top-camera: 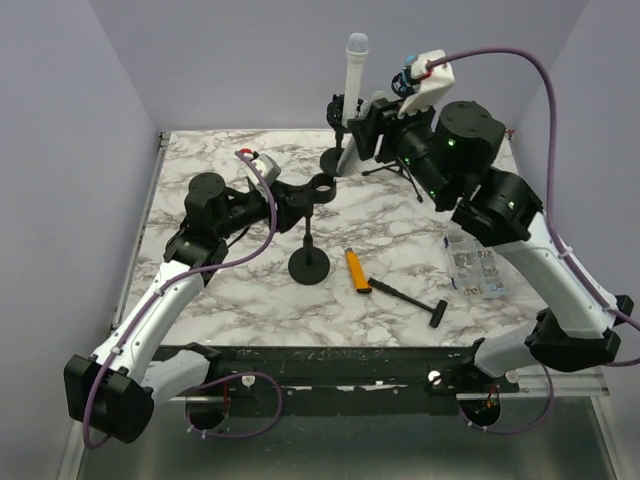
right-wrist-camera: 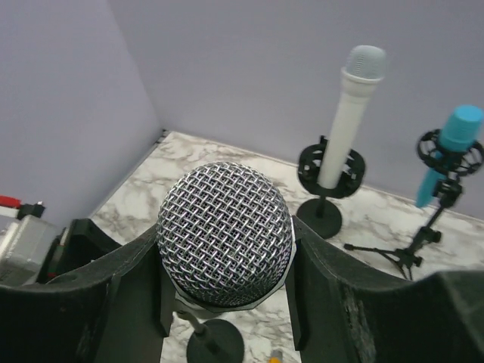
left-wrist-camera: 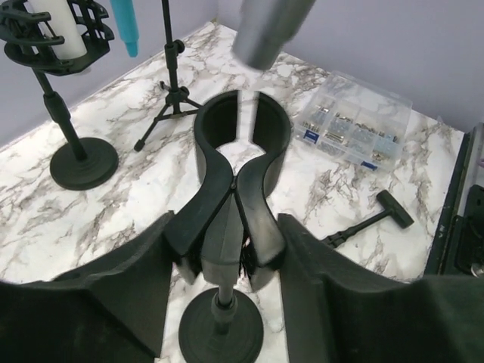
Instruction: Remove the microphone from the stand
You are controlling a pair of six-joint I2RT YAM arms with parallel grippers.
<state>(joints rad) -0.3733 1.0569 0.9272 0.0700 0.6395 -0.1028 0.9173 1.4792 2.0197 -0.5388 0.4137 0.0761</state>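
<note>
The silver mesh-headed microphone (right-wrist-camera: 224, 231) sits between the pads of my right gripper (right-wrist-camera: 224, 249), which is shut on it. In the top view this gripper (top-camera: 360, 135) holds the microphone (top-camera: 347, 158) high, behind and to the right of the black stand (top-camera: 308, 265). My left gripper (top-camera: 297, 195) is opening around the stand's clip (left-wrist-camera: 242, 132), whose ring is empty. In the left wrist view the microphone's silver body (left-wrist-camera: 268, 30) hangs blurred above the ring, apart from it. The stand's round base (left-wrist-camera: 221, 329) rests on the marble table.
A white microphone (top-camera: 356, 65) stands in a shock-mount stand at the back, with a blue microphone (right-wrist-camera: 452, 140) on a small tripod (top-camera: 395, 170) beside it. An orange box cutter (top-camera: 355, 270), a black hammer (top-camera: 408, 298) and a clear parts box (top-camera: 473, 262) lie right of the stand.
</note>
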